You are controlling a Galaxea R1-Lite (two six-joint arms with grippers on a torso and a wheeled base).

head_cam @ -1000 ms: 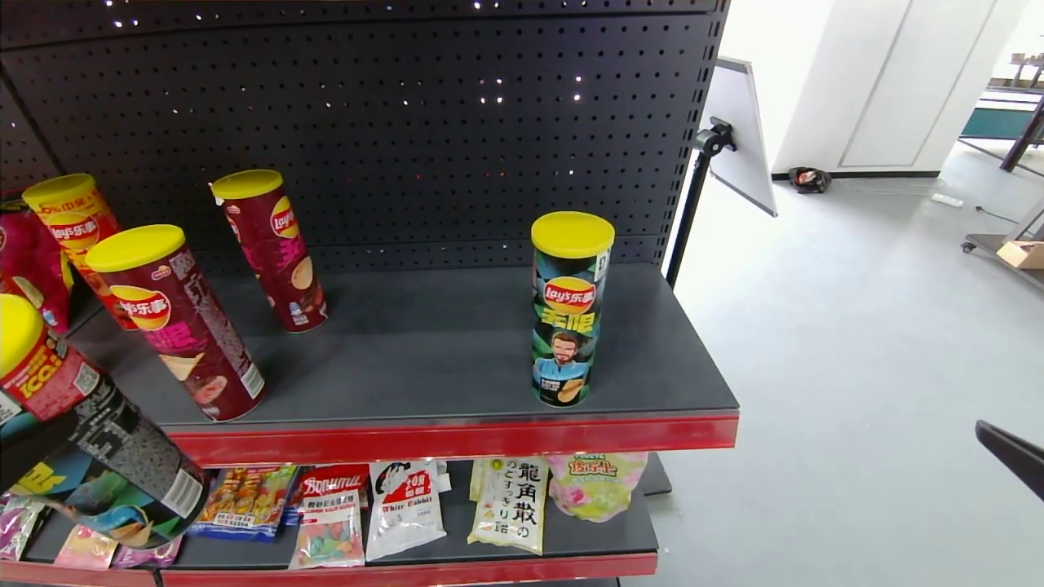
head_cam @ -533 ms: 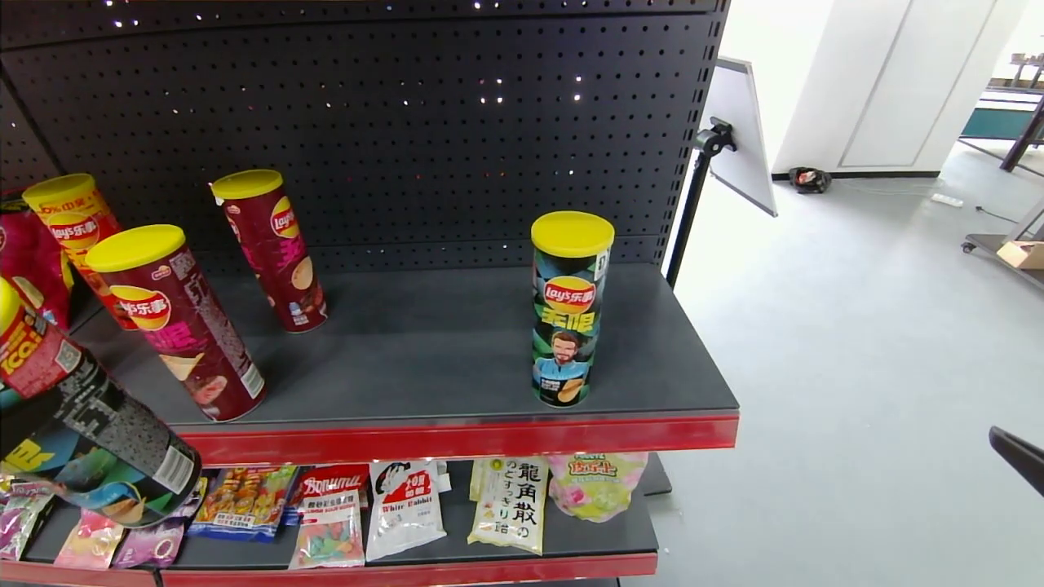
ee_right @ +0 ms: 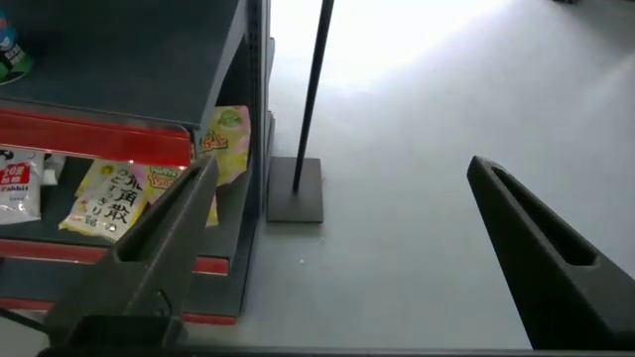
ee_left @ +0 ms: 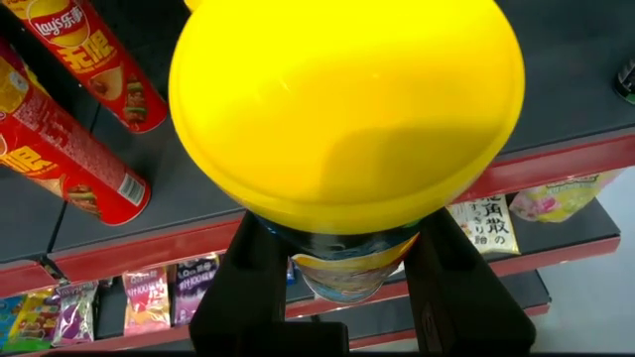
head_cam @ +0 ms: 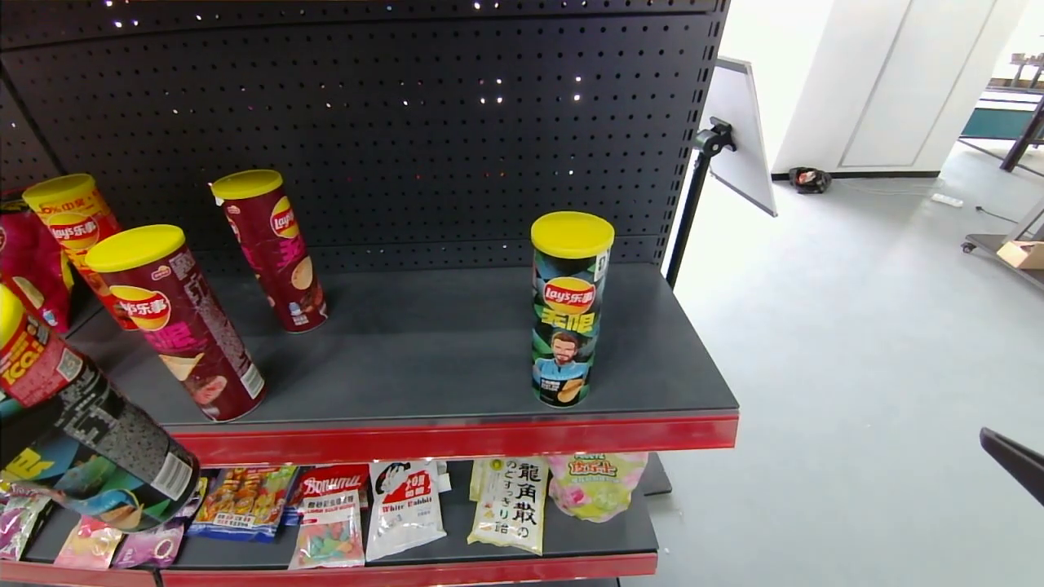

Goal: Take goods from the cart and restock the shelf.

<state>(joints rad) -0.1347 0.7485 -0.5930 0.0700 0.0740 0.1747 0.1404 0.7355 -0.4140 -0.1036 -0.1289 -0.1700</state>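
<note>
**Chip can held in the left hand, by the shelf**

The left hand (ee_left: 342, 273) holds a chip can (head_cam: 86, 444) with a big yellow lid (ee_left: 347, 109). Its two black fingers (ee_left: 253, 293) press on both sides of the can, just under the lid. The can is dark with red near the top and green near the bottom. It leans over, with its lid toward the left edge of the head view. It hangs in the air in front of the left end of the shelf (head_cam: 457, 350), a bit lower than the top board, and it does not stand on the board.

On the top board stand more cans, all upright. A green can (head_cam: 567, 314) is near the front on the right side, by itself. Two dark red cans (head_cam: 175, 326) are on the left, one near the front and one farther back. A red can (head_cam: 72, 232) is behind them at the far left.

The lower shelf (head_cam: 571, 542) has snack bags (head_cam: 408, 505) lying in a row.

The right hand (ee_right: 347, 208) is open wide and holds nothing. It is off to the right of the shelf, over the grey floor (head_cam: 856, 342), well apart from the cans.
</note>
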